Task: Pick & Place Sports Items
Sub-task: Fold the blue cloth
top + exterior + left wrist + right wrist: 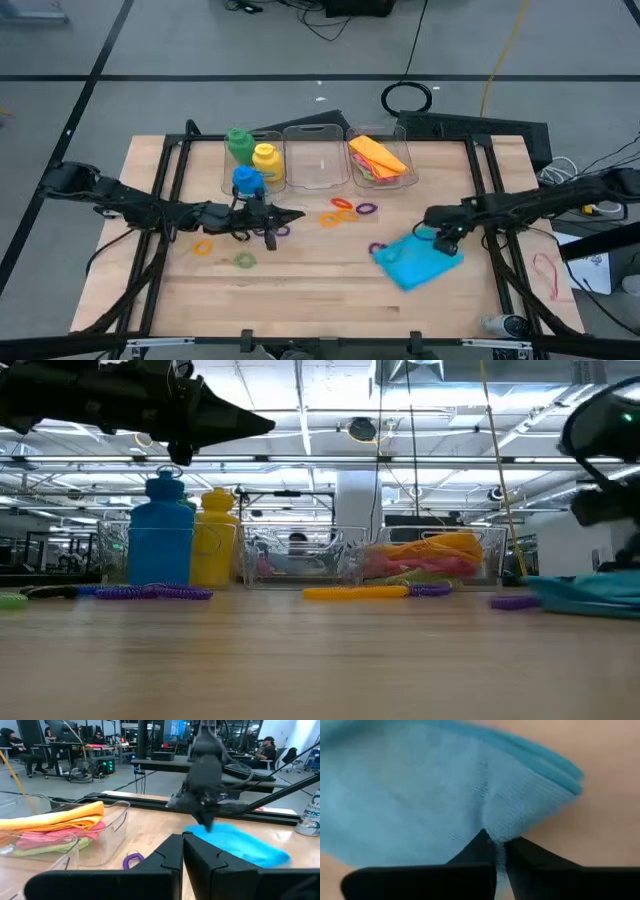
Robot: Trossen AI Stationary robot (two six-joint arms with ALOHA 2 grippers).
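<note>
Now right fingers [496,847] pinch blue cloth [420,262] — purple ring [377,247] beside, maybe touching; left fingers [183,851] closed.

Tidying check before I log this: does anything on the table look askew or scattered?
Yes. The blue cloth lies crooked outside the bins, puckered where the right pincer pinches it shut. Small rings are strewn loose across the wood rather than gathered.

We count 3 bottles: green [238,142], yellow [265,160] and blue [247,181]. We see 3 clear bins [320,172] in a row. We make out 4 folded cloths: 1 blue [418,262] on the table, and orange [378,152], pink and green stacked in 1 bin. We count about 8 small rings [343,210] scattered on the wood.
</note>
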